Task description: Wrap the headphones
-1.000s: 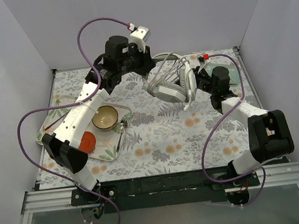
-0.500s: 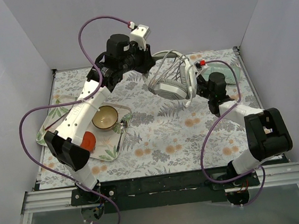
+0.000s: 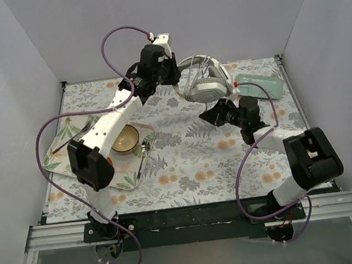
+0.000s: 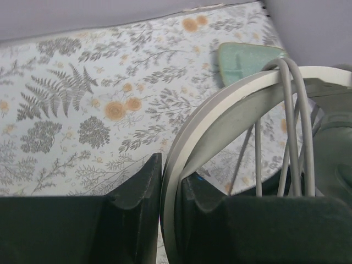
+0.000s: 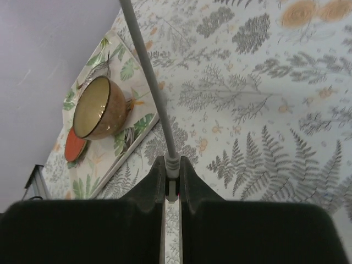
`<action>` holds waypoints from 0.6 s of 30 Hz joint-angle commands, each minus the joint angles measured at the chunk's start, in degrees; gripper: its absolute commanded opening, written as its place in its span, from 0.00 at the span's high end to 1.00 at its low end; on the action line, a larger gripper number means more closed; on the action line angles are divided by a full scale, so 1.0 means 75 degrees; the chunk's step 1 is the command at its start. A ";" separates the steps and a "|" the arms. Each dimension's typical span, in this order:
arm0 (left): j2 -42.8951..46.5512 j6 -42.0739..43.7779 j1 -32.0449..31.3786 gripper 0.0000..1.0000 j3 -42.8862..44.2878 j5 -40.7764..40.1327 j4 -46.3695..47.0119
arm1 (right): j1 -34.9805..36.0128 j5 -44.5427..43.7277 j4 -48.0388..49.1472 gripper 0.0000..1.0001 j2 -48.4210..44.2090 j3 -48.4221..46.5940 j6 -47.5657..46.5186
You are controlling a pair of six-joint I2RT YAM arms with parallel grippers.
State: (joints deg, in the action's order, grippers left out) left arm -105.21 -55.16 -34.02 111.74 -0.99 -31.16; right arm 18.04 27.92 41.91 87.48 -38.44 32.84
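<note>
Headphones (image 3: 209, 90) shifted farther back, clamped in left hand (image 4: 170, 176).

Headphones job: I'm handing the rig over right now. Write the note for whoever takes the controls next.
Left gripper: shut on the headband, holding the headphones at the far middle of the table, just left of the mint-green case.
Right gripper: shut on the cable at what looks like its plug end.
Done: a few cable loops hang over the headband.
Left: wind the free length round the headband and secure the end.
</note>
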 commanded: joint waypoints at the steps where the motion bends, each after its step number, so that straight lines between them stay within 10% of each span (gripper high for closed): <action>1: -0.0829 -0.1867 0.0317 1.00 0.0251 -0.1542 0.0779 | 0.0406 -0.0710 0.0072 0.99 0.0089 0.0530 0.1327; 18: -0.3070 -0.2736 0.0587 1.00 -0.0601 -0.3172 0.1810 | 0.0723 -0.0711 0.2847 0.99 0.2374 0.1246 0.5734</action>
State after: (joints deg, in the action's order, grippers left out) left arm -129.12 -72.25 -32.01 108.92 -14.20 -30.22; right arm 21.82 17.82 56.03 101.67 -28.75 67.99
